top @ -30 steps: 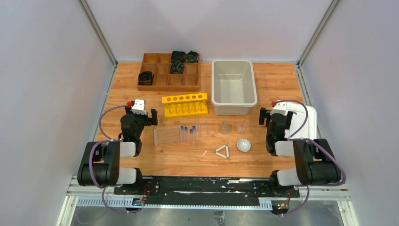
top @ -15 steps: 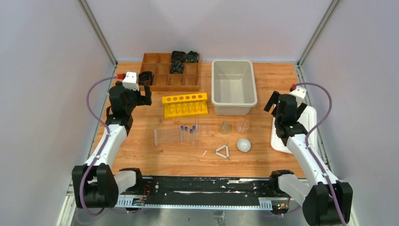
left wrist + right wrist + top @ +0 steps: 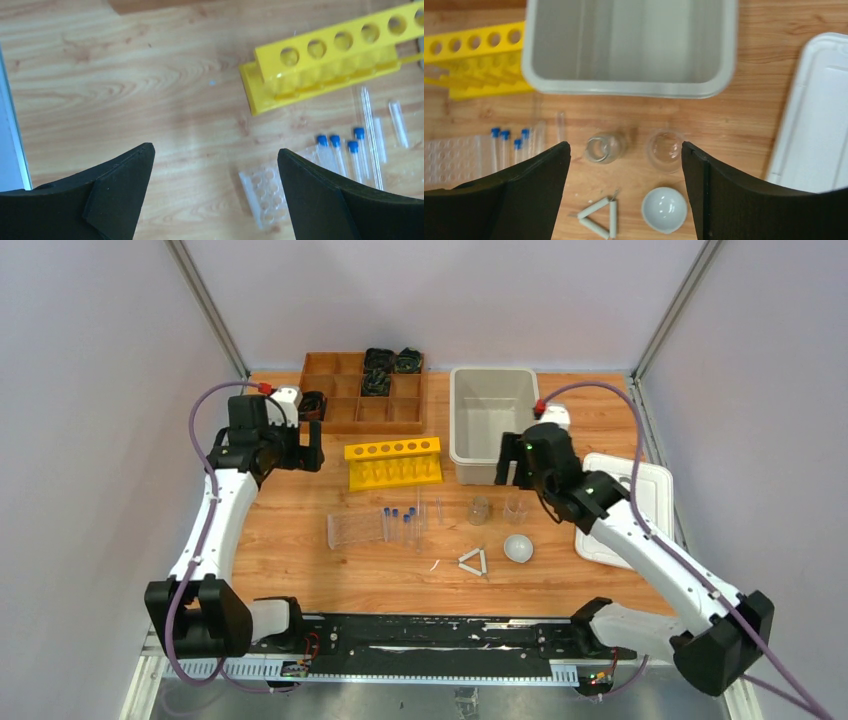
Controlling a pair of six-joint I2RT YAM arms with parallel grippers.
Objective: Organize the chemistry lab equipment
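Left gripper (image 3: 214,150): jaws released, empty, above the desk (image 3: 300,570), left of the rack (image 3: 393,462). Right gripper (image 3: 625,145): jaws released, empty, above two vessels (image 3: 665,149). Capped tubes (image 3: 397,523), dish (image 3: 518,548) and triangle (image 3: 473,561) lie on the desk nearby.

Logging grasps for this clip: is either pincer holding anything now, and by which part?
Nothing is held: the left pincer and the right pincer both stand open in the air, touching nothing.
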